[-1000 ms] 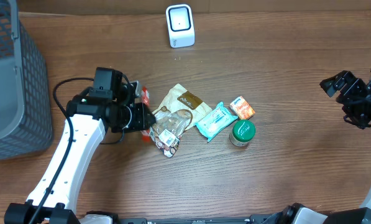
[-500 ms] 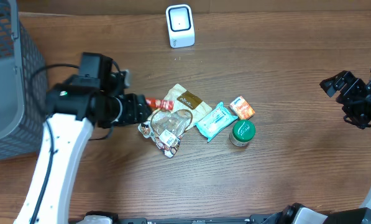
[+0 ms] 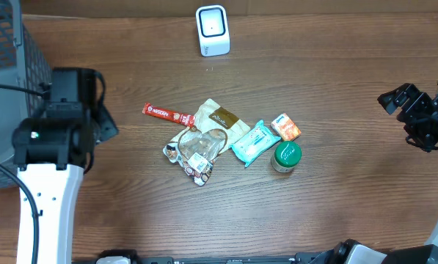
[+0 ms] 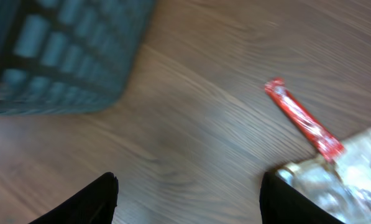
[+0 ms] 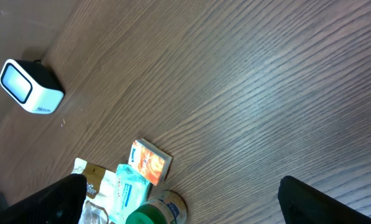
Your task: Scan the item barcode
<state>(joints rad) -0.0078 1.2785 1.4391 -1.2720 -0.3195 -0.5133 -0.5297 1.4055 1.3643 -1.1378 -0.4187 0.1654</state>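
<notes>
A white barcode scanner (image 3: 212, 30) stands at the table's far edge. The items lie in a loose group mid-table: a red stick packet (image 3: 169, 114), a beige pouch (image 3: 220, 119), a clear crinkly bag (image 3: 195, 152), a teal wipes pack (image 3: 254, 142), a small orange box (image 3: 286, 127) and a green-lidded jar (image 3: 285, 156). My left gripper (image 4: 189, 186) is open over bare wood, well left of the red stick packet (image 4: 303, 121), with nothing between its fingers. At the far right, my right gripper (image 3: 396, 99) hangs open and holds nothing.
A grey mesh basket (image 3: 13, 95) fills the left edge, close beside the left arm. Bare wood lies between the items and the right arm.
My left gripper let go of the red stick packet and drew back left toward the basket. The packet now lies flat beside the pouch. The right arm has not moved.
</notes>
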